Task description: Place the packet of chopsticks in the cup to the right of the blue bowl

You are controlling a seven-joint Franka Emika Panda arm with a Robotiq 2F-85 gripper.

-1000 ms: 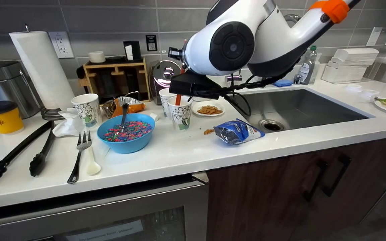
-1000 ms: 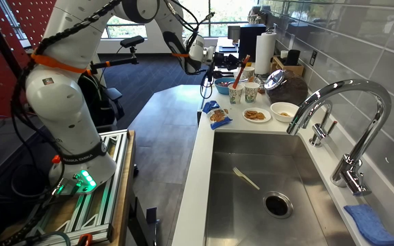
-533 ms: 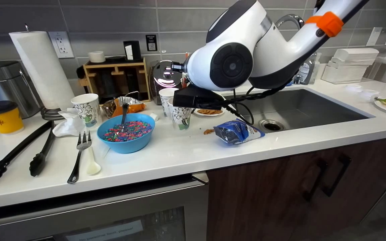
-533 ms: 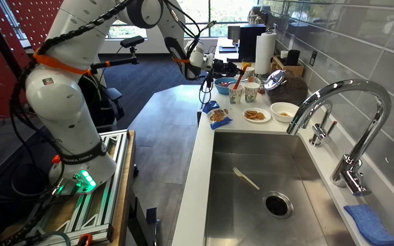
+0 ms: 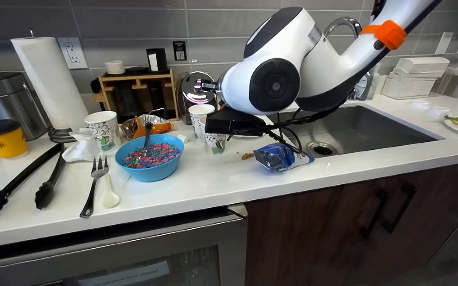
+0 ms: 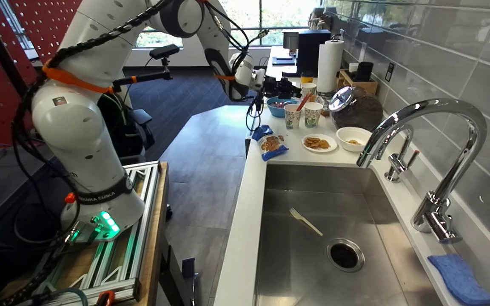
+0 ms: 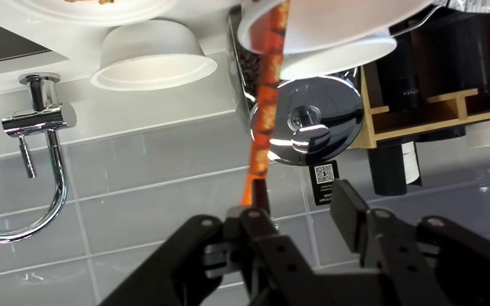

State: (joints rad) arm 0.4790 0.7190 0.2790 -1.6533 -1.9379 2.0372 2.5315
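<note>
The orange-red packet of chopsticks [image 6: 303, 102] stands tilted in a white printed paper cup [image 6: 292, 118], leaning toward the matching cup beside it. In an exterior view this cup [image 5: 215, 143] stands right of the blue bowl [image 5: 153, 171], and the packet is mostly hidden behind the arm. In the wrist view the packet [image 7: 267, 106] rises out of the cup [image 7: 347, 25], its far end passing just outside one finger. My gripper [image 7: 300, 204] is open, with nothing between its fingers; I cannot tell whether that finger touches the packet. The gripper [image 6: 297, 91] is above the cups.
The matching cup [image 6: 313, 115] stands close beside. A blue snack bag [image 5: 282, 157], a plate of cookies [image 6: 319, 143], a white bowl [image 6: 353, 138] and the sink [image 6: 313, 199] are nearby. A dark round-lidded container [image 6: 357, 108] stands behind the cups by the wall.
The packet has gone down into the cup and now leans toward the matching cup. My gripper moved down with it, and the packet now stands apart from between the fingers.
</note>
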